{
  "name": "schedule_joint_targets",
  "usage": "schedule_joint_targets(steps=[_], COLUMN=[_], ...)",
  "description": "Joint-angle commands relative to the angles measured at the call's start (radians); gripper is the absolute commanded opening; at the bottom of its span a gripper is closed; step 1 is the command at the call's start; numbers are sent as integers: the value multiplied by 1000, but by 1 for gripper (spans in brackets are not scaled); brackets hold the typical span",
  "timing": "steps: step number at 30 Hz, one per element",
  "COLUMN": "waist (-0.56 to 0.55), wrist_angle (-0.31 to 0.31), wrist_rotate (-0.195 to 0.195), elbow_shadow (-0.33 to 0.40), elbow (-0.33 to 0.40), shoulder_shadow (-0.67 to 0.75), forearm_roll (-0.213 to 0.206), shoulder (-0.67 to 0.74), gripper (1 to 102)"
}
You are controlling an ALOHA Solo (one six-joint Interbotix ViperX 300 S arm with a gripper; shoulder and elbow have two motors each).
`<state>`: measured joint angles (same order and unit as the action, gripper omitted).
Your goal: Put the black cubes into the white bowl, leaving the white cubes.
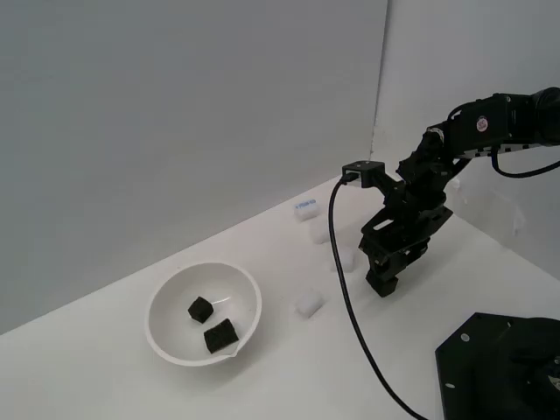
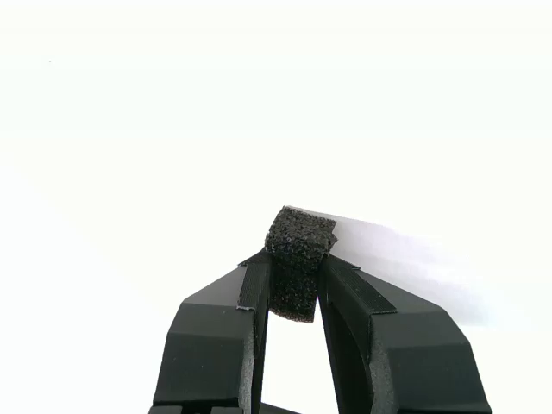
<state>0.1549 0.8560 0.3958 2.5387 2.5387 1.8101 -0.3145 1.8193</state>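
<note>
The white bowl (image 1: 164, 297) stands on the white table at the exterior view's left, with two black cubes inside, one (image 1: 200, 309) beside the other (image 1: 220, 336). My gripper (image 1: 385, 285) is low over the table to the exterior view's right of the bowl. In the wrist view the gripper (image 2: 297, 278) is shut on a third black cube (image 2: 300, 237), pinched between both fingers. Several white cubes lie on the table: one with a blue mark (image 1: 305, 207), one (image 1: 318, 232), one (image 1: 346, 259) next to the gripper, and one (image 1: 308, 304) nearest the bowl.
A black cable (image 1: 350, 306) hangs from the wrist across the table. A black base plate (image 1: 503, 367) sits at the exterior view's lower right. A grey wall runs behind the table.
</note>
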Motion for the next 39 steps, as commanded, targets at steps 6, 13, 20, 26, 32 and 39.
schedule_joint_targets(steps=[6, 13, 20, 26, 32, 39], waist=[6, -18, -75, -144, -259, -390], wrist_angle=[60, 83, 81, 44, -31, -115], wrist_rotate=[6, 5, -5, -5, -11, -29], elbow_shadow=[-52, -150, -187, -193, -193, -198], elbow=[-44, -147, -181, -187, -189, -192], shoulder_shadow=[103, 235, 295, 359, 370, 321], forearm_roll=[0, 0, -18, -78, -155, -192], shoulder=[94, 227, 287, 350, 362, 314], gripper=[3, 3, 3, 3, 3, 3])
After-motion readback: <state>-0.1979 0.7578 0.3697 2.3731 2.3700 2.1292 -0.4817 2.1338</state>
